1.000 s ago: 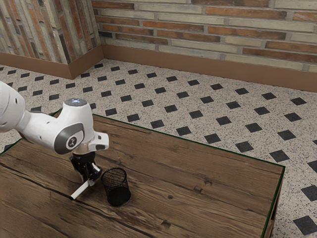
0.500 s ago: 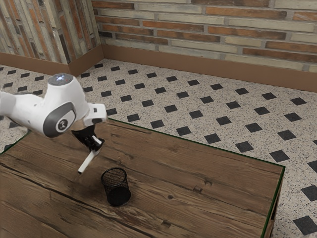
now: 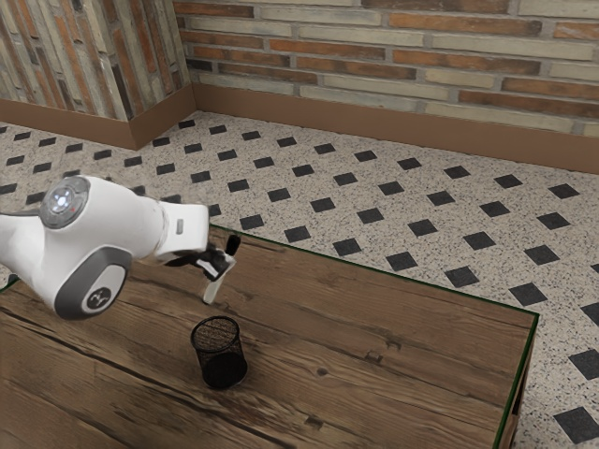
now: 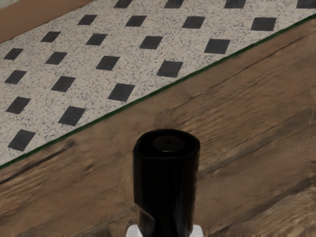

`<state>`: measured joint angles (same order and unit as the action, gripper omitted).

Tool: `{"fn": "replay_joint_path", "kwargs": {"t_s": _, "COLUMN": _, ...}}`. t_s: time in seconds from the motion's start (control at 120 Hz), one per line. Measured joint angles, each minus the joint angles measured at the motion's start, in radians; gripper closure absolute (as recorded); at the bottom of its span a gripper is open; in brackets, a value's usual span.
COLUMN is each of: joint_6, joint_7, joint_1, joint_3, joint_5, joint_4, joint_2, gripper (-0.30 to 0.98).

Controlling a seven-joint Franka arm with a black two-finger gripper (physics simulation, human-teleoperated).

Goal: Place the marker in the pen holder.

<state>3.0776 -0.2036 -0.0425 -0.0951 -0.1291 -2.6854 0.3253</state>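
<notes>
Marker (image 3: pixel 212 286): white barrel, glossy black upper end with a recessed disc, tilted
Marker's place: held above the table (image 3: pixel 393 323) in the gripper (image 3: pixel 217 266), white end pointed down
Gripper state: closed on the marker
Mesh pen holder (image 3: pixel 220 354): stood upright, lower than the gripper

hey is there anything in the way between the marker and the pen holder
Nothing visible stands in the way. The gripper holds the marker tilted above the table, white end down, and the pen holder stands upright with its mouth open.
</notes>
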Motion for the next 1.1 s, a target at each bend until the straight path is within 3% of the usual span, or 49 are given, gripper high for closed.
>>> {"fn": "replay_joint_path", "kwargs": {"t_s": 0.267, "joint_6": 0.065, "joint_7": -0.043, "joint_1": 0.000, "joint_3": -0.055, "joint_5": 0.031, "joint_4": -0.107, "joint_2": 0.054, "gripper": 0.74}}
{"fn": "replay_joint_path", "kwargs": {"t_s": 0.5, "joint_6": 0.082, "joint_7": -0.068, "joint_1": 0.001, "joint_3": -0.083, "joint_5": 0.062, "joint_4": -0.114, "joint_2": -0.040, "gripper": 0.74}}
{"fn": "replay_joint_path", "kwargs": {"t_s": 0.55, "joint_6": 0.083, "joint_7": -0.072, "joint_1": 0.001, "joint_3": -0.083, "joint_5": 0.066, "joint_4": -0.112, "joint_2": -0.048, "gripper": 0.69}}
{"fn": "replay_joint_path", "kwargs": {"t_s": 0.725, "joint_6": 0.078, "joint_7": -0.078, "joint_1": 0.001, "joint_3": -0.083, "joint_5": 0.100, "joint_4": -0.111, "joint_2": -0.052, "gripper": 0.33}}
{"fn": "replay_joint_path", "kwargs": {"t_s": 0.867, "joint_6": 0.068, "joint_7": -0.081, "joint_1": 0.001, "joint_3": -0.081, "joint_5": 0.111, "joint_4": -0.109, "joint_2": -0.052, "gripper": 0.17}}
{"fn": "replay_joint_path", "kwargs": {"t_s": 1.0, "joint_6": -0.105, "joint_7": -0.084, "joint_1": 0.003, "joint_3": -0.062, "joint_5": 0.116, "joint_4": 0.059, "joint_2": -0.056, "gripper": 0.09}}
{"fn": "replay_joint_path", "kwargs": {"t_s": 1.05, "joint_6": -0.276, "joint_7": -0.079, "joint_1": 0.003, "joint_3": -0.050, "joint_5": 0.115, "joint_4": 0.243, "joint_2": -0.088, "gripper": 0.07}}
{"fn": "replay_joint_path", "kwargs": {"t_s": 1.1, "joint_6": -0.487, "joint_7": -0.071, "joint_1": 0.002, "joint_3": -0.033, "joint_5": 0.112, "joint_4": 0.525, "joint_2": -0.202, "gripper": 0.06}}
